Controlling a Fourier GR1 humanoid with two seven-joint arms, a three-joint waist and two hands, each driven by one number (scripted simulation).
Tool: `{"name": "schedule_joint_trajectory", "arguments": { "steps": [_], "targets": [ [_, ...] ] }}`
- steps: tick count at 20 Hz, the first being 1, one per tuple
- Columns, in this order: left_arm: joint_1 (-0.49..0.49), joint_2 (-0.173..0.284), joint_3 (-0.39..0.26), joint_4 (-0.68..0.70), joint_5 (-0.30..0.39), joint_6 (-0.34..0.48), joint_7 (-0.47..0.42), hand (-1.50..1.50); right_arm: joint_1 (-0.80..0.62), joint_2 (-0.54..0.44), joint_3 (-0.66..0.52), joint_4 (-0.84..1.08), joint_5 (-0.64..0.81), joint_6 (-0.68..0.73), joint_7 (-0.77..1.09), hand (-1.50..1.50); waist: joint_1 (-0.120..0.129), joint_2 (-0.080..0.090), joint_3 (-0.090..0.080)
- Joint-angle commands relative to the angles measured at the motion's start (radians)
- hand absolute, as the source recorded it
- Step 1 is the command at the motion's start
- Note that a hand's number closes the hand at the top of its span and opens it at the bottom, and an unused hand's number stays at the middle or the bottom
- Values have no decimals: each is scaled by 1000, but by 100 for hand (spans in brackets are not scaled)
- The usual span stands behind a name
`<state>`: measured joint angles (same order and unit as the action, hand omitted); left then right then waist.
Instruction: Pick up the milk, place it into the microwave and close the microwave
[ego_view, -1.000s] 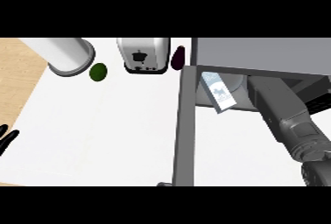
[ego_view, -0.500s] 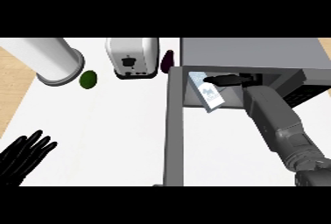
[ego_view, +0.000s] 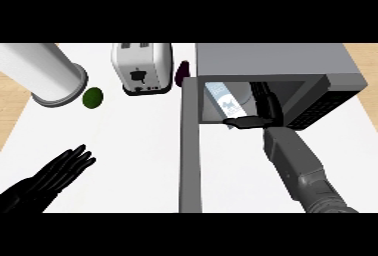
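**No readable text in view**

Nothing here can be read as a word, brand, number or sign. The milk (ego_view: 224, 101), tilted inside the microwave (ego_view: 280, 65) at about 1 o'clock, carries a bluish print on its white face, but it is too blurred to make out as letters. The microwave's dark panel (ego_view: 325, 107) at 3 o'clock shows no legible digits or button labels. The toaster (ego_view: 142, 67) at 11 o'clock has a dark lever on its front and no marking that can be read.
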<state>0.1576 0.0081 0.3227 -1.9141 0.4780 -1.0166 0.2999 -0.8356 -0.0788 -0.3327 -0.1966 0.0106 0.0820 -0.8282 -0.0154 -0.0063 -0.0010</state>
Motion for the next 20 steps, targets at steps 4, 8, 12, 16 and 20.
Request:
{"name": "schedule_joint_trajectory", "arguments": {
  "steps": [4, 8, 12, 16, 20],
  "targets": [
    [-2, -8, -101, 31, -170, 21, -132, 150, 234, 57, 69, -102, 28, 6, -59, -150, -30, -13, -3],
    [-82, -8, -122, 113, -294, 59, -186, 150, 329, 45, 111, -167, 54, -14, -33, -150, -50, -14, -5],
    [-104, -8, -189, 132, -372, 115, -190, 150, 499, 13, 122, -271, 45, 10, -94, -150, -60, -14, -5],
    [-118, -8, -251, 165, -481, 118, -247, 150, 624, -6, 123, -402, 12, 63, -86, -150, -63, -13, -6],
    [-196, -8, -301, 271, -586, 144, -355, 150, 769, -50, 126, -540, -15, 119, -92, -150, -67, -5, -7]
  ]
}}
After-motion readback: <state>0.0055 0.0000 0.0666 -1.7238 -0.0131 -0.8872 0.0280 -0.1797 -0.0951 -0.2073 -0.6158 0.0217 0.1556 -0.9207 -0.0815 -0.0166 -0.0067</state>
